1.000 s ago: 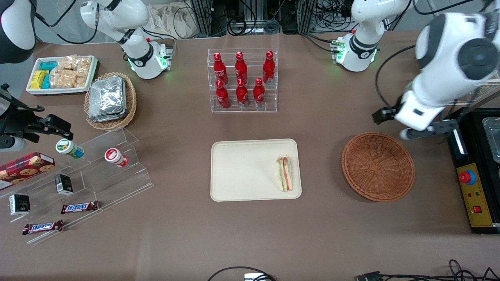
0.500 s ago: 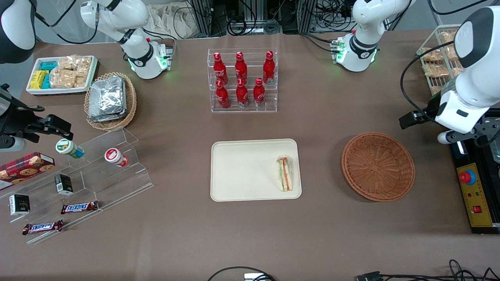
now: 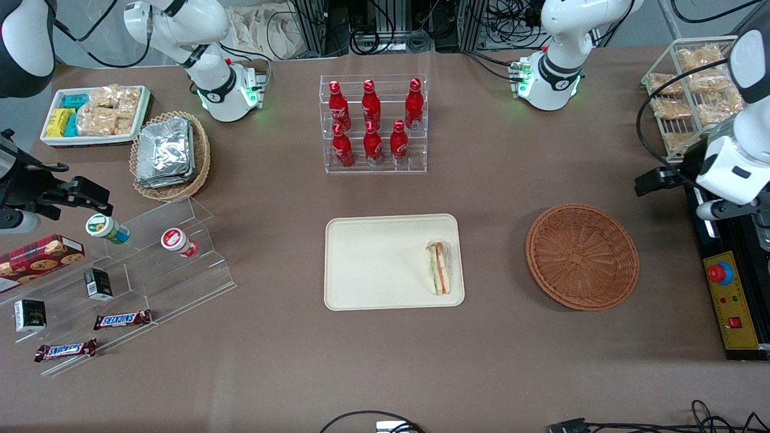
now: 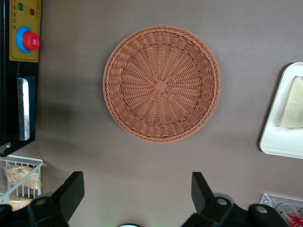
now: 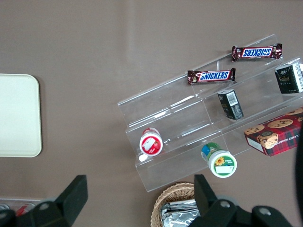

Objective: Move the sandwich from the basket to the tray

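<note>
The sandwich (image 3: 438,267) lies flat on the tray (image 3: 373,264), close against the tray's short edge that faces the basket (image 3: 582,257), its striped filling side turned upward. The tray sits at the middle of the table (image 3: 289,373); the basket stands beside it toward the working arm's end of the table, with bare tablecloth between the two and nothing inside it. The left gripper (image 4: 133,189) hangs in the air at the working arm's end of the table, above the table beside the black control box (image 3: 731,300) there, well apart from the basket. Its two fingers are spread wide and hold nothing, as the left wrist view shows.
</note>
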Available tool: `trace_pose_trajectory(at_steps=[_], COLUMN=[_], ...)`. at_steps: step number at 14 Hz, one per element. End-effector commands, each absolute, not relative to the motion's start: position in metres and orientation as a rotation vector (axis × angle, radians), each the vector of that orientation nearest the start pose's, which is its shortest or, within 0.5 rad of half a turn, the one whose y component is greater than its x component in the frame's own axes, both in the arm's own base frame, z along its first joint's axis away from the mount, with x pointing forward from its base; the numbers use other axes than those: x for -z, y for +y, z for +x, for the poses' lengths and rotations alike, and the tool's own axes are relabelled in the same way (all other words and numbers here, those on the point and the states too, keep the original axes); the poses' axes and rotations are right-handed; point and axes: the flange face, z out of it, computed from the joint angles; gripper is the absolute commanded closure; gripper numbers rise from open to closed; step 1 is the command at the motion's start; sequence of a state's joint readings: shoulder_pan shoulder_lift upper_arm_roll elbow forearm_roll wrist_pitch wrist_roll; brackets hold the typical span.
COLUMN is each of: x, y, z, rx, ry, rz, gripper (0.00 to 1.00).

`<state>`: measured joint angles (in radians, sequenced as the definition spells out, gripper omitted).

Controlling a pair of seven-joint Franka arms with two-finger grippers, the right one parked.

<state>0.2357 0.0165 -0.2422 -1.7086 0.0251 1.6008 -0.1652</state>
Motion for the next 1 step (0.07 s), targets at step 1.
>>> trace_pose_trajectory(at_steps=[1], x=[-0.5528], y=[-0.0103], z=[0.5671], rx=[-0.215], ry=[-0.151], rz=[-3.103], gripper=[0.00])
